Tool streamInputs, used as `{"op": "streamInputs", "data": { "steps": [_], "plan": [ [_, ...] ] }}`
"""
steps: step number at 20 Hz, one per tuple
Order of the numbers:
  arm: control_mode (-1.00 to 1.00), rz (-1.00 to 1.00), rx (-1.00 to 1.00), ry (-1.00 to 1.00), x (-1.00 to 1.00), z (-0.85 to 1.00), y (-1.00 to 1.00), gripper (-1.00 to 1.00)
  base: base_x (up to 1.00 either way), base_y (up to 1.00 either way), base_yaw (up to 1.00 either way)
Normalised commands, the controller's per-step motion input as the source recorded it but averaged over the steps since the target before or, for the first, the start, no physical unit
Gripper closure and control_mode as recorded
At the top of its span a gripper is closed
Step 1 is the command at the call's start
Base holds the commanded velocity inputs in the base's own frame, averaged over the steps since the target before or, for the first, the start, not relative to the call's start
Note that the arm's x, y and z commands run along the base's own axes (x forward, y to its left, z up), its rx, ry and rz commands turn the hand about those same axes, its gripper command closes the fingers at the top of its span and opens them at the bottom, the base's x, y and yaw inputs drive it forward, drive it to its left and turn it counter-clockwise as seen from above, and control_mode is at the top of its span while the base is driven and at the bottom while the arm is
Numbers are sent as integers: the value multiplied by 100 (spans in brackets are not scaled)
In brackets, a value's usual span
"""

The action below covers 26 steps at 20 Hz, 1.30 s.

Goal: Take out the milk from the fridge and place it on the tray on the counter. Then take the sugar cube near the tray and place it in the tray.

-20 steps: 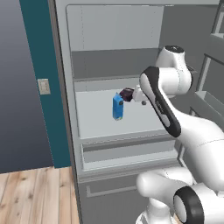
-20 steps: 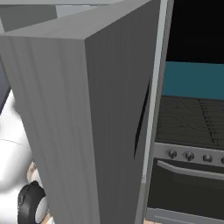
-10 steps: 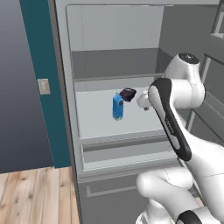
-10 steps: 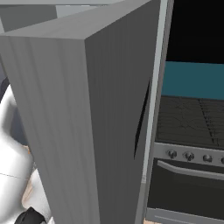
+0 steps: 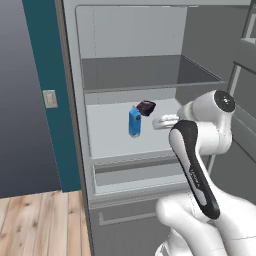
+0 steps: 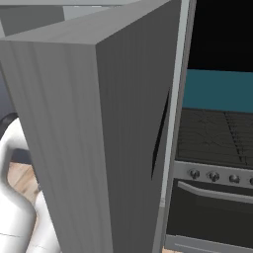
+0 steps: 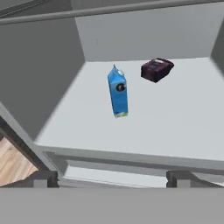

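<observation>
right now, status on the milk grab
Gripper open, short of the shelf. Milk upright on fridge shelf, untouched. Dark box behind it, apart; approach clear.

Dark purple-black box (image 7: 156,69); wall switch plate (image 5: 50,98); stove (image 6: 212,163); wooden floor (image 5: 42,225)

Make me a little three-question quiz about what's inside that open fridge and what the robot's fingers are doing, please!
1. Where does the milk stand?
A. on the fridge's middle shelf
B. in the bottom drawer
C. on the floor

2. How many things are on that shelf?
A. one
B. two
C. four

3. How are the fingers?
A. shut on the milk
B. shut on the dark box
C. spread open, holding nothing

Answers:
1 A, the blue carton stands upright on the pale shelf.
2 B, only the milk and a dark box behind it.
3 C, the hand view shows both tips wide apart, short of the shelf.
</observation>
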Motion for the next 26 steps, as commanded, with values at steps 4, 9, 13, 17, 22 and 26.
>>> {"op": "streamInputs", "data": {
  "steps": [4,9,13,17,22,26],
  "plan": [
    [-100,1,2,-2,22,-1,4,-100,0,0,0],
    [-100,0,0,0,28,-1,6,-100,0,0,0],
    [-100,0,0,0,23,-10,3,-100,0,0,0],
    [-100,0,-6,-3,30,-35,22,-100,0,0,0],
    [-100,1,-10,0,35,-32,27,-100,0,0,0],
    [-100,4,-1,0,34,-16,0,-100,0,0,0]
  ]
}}
